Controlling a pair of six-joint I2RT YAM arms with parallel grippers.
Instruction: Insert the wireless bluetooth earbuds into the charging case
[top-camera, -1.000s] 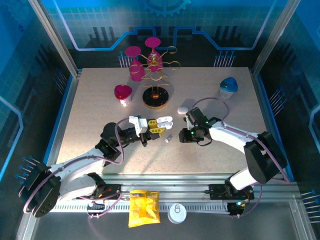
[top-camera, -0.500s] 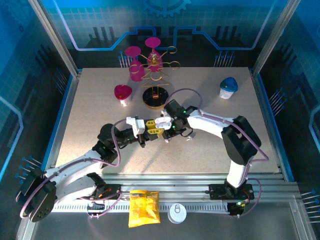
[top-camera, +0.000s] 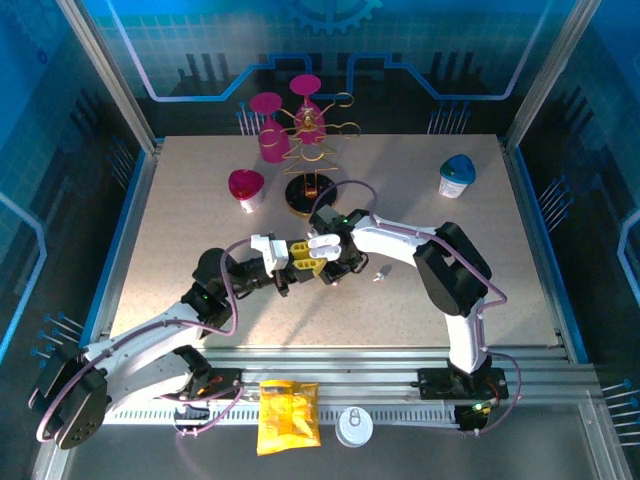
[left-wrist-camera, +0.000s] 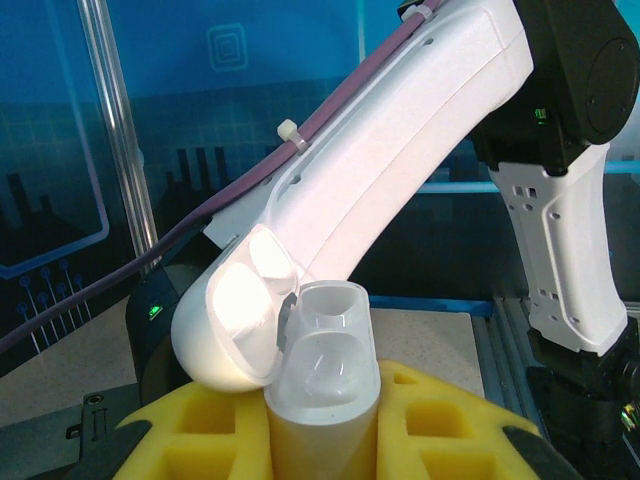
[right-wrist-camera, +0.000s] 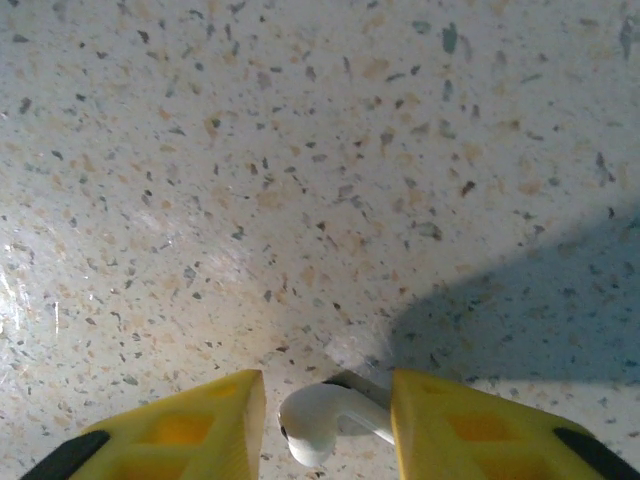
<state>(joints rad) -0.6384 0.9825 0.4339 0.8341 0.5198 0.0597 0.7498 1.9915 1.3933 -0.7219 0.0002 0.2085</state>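
The charging case — lid open — is pinched in the left pincer, the right arm crossed close behind. An earbud lies between the right pincer's open fingers on the tabletop, a gold rack nearby.

Workcell contents by count: 2 robot arms, 1 open charging case, 1 earbud, 1 small pale loose piece, 2 pink glasses, 1 pink-lidded pot, 1 gold rack, 1 blue-lidded pot, 1 yellow pouch, 1 white round lid.
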